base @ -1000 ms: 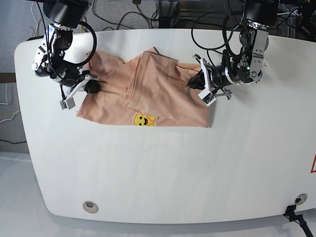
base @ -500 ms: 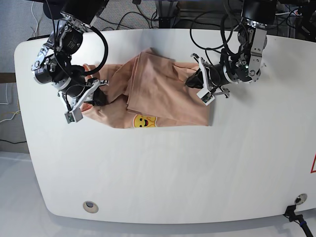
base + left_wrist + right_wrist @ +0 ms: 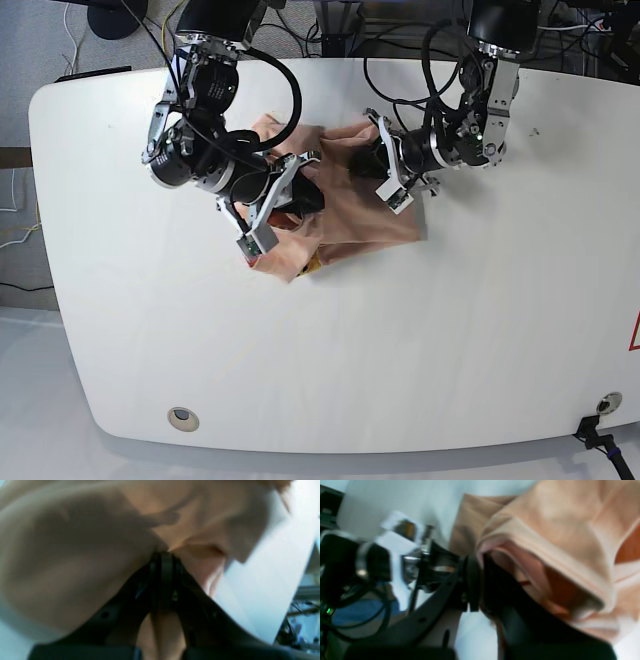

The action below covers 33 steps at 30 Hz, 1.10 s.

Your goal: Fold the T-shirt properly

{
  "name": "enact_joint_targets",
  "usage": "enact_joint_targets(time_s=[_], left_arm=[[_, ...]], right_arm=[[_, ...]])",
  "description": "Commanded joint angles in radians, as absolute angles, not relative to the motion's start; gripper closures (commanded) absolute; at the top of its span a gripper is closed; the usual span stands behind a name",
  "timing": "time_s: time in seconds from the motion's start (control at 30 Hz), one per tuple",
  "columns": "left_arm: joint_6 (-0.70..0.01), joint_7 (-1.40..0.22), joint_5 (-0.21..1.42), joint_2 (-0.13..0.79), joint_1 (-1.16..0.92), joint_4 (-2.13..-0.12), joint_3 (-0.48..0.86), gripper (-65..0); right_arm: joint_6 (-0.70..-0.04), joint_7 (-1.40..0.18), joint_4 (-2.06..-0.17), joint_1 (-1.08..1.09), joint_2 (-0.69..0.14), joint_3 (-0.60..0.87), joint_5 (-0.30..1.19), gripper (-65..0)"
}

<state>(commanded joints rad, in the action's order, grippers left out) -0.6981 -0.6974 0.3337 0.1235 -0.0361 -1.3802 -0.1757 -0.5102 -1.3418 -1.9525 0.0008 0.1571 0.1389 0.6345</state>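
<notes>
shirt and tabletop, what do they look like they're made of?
T-shirt: looks like soft knit cotton or similar, matte peach; it drapes and bunches in soft folds where the left gripper and right gripper pinch it, with a stitched hem showing in the right wrist view. Table: hard, smooth white board, slightly glossy, probably laminate or painted; the core isn't visible.

One T-shirt (image 3: pixel 345 205), bunched at the far middle of the table (image 3: pixel 400 340). One table (white, rounded corners). Two grippers over the shirt: right gripper (image 3: pixel 300 195), left gripper (image 3: pixel 380 160). Two round fittings on the table's near edge.
</notes>
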Motion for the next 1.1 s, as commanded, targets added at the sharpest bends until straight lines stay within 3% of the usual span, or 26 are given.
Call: enact_joint_targets(time_s=[0.4, 0.7, 0.87, 1.1], left_arm=[[-0.698, -0.697, 0.341, 0.111, 0.019, -1.372, -0.176, 0.0], [-0.698, -0.697, 0.341, 0.117, -0.016, -1.603, -0.166, 0.0], [-0.698, -0.697, 0.341, 0.119, -0.074, -1.705, -0.056, 0.0], [-0.698, -0.697, 0.383, 0.176, -0.111, -1.699, 0.051, 0.0]], right_arm=[[-0.509, -1.296, -1.946, -0.030, 0.157, -0.010, 0.630, 0.0], [-0.509, -1.294, -1.914, -0.041, 0.157, -0.033, 0.630, 0.0], [-0.509, -1.294, -1.914, -0.041, 0.157, -0.031, 0.630, 0.0], [-0.509, -1.293, -1.916, -0.041, 0.157, -0.031, 0.630, 0.0]])
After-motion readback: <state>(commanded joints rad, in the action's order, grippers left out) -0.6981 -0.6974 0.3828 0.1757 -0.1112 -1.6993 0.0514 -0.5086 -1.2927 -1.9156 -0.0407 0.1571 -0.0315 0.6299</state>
